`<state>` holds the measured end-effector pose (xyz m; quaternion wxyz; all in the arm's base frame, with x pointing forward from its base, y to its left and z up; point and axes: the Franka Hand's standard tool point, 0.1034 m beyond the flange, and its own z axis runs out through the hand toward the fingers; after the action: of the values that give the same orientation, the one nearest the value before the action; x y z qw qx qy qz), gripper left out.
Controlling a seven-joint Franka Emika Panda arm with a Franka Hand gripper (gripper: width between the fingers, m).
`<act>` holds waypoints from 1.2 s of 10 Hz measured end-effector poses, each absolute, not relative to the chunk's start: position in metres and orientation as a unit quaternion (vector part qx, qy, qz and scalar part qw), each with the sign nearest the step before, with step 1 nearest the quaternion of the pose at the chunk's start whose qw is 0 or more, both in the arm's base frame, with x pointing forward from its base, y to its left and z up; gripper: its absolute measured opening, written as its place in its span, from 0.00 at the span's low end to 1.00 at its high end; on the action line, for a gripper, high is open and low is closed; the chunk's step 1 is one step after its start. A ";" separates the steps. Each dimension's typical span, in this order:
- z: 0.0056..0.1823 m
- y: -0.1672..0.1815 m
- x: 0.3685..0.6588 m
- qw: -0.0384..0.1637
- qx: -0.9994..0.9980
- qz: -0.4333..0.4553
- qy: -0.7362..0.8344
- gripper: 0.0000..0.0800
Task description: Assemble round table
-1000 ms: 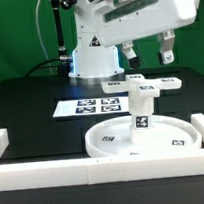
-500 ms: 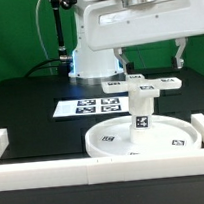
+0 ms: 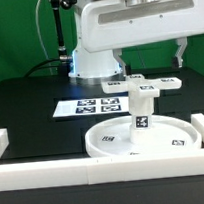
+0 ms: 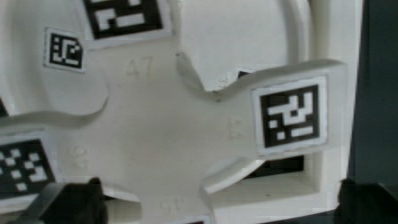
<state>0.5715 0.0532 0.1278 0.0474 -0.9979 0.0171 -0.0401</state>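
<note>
Running along the near edge of the table (image 3: pixel 30 106), the white wall (image 3: pixel 96 169) serves as a stop that keeps the parts from sliding off, and the round disc (image 3: pixel 108 140) lies flat just behind it, almost touching, so there is little room to shift the disc forward. Upright on the middle of the disc stands the short leg (image 3: pixel 141 112), and the cross-shaped foot (image 3: pixel 149 84) sits flat on top of it, a stack that looks like the table built upside down. The claw (image 3: pixel 149 58) hangs straight above the foot, its fingers spread wide to either side and pinching nothing; the wrist view looks flat down on the foot (image 4: pixel 169 110), which suggests a pose lined up for coming down on it. To the left of the stack the dark table is open. Farther back the marker board (image 3: pixel 90 106) lies flat, and behind it the arm's base (image 3: pixel 91 59) closes off the rear.
</note>
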 end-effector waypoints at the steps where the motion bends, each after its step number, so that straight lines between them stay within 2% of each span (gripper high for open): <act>1: 0.127 0.053 0.572 0.039 -0.998 -0.037 -0.043 0.81; 3: 0.126 0.054 0.572 0.026 -0.988 -0.028 -0.147 0.81; 8: 0.125 0.050 0.573 0.017 -0.960 -0.033 -0.277 0.81; 12: 0.116 0.044 0.565 0.005 -0.909 -0.031 -0.415 0.81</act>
<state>0.5649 0.0435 0.1164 0.0050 -0.9092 -0.4153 -0.0312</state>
